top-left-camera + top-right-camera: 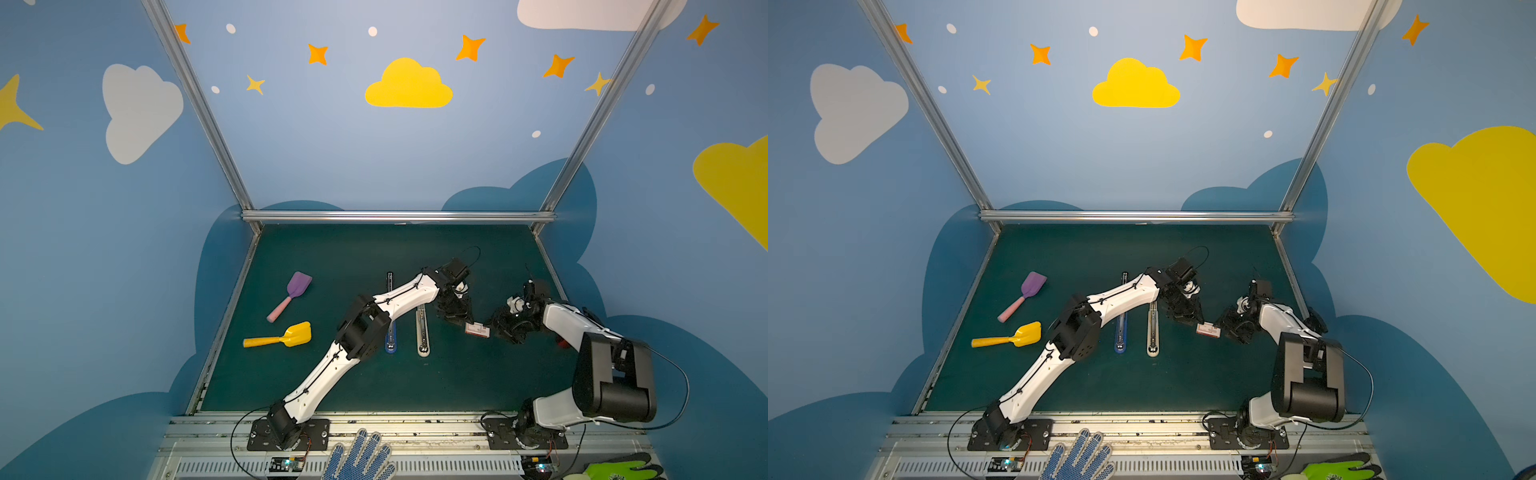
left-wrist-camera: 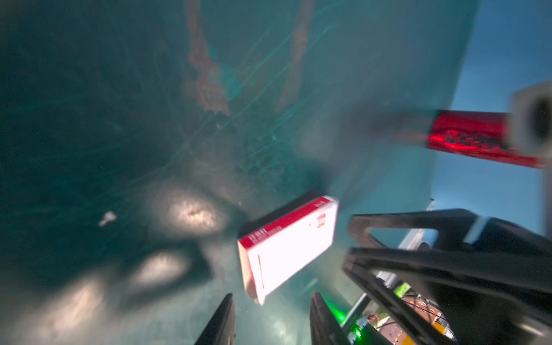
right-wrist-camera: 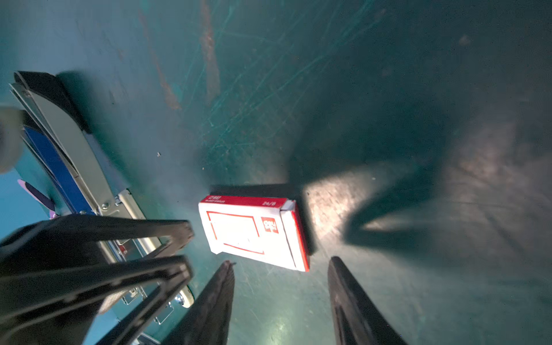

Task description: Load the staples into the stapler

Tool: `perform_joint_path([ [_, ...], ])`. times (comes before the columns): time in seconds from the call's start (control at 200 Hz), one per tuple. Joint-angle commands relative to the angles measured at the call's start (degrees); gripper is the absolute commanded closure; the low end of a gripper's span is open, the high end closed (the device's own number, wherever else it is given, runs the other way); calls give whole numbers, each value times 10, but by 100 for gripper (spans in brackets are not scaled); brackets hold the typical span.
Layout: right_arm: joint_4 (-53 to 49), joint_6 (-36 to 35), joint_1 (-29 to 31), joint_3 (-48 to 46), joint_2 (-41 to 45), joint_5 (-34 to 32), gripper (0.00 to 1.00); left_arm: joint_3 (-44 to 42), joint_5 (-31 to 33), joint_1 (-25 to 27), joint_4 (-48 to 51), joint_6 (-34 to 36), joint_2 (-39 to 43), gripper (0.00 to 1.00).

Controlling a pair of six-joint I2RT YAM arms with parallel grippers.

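1. The left gripper (image 2: pixel 271 321) has its fingers parted, grasping nothing.
2. The right gripper (image 3: pixel 280 298) has its fingers spread too, empty.
3. The staples box (image 3: pixel 254 233) lies on the mat (image 3: pixel 388 89), just beyond both sets of fingertips, between them.

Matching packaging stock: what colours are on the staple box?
White staple box with red edges and a red-outlined rectangle, clearest in the right wrist view.

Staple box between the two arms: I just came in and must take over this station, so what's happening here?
Neither arm holds the staple box. It lies on the green mat between the left gripper and the right gripper, both open and aimed at it from either side. The blue stapler and the silver stapler lie opened out nearby, partly under the left arm. Whether either is loaded I cannot tell.
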State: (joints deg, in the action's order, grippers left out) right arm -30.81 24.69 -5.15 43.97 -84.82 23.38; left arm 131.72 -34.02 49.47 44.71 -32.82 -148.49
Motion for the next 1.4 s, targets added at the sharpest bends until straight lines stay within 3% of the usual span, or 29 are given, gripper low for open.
perform_joint_path([
  [0.0,-9,2,-4,5,2,10,48,15,1,3,29,-1,-19,58],
  [0.501,-8,-2,-9,5,-7,15,49,103,25,17,98,22,-81,96],
  [0.741,-8,-5,-9,8,-21,22,51,94,60,12,119,46,-57,96],
  [0.936,-18,-8,10,19,-28,17,53,33,74,-7,109,63,-11,96],
  [1.127,-25,-11,26,30,-41,9,56,-42,76,-19,75,65,34,96],
  [1.397,-35,-22,56,49,-71,15,59,-56,69,-20,65,63,39,96],
])
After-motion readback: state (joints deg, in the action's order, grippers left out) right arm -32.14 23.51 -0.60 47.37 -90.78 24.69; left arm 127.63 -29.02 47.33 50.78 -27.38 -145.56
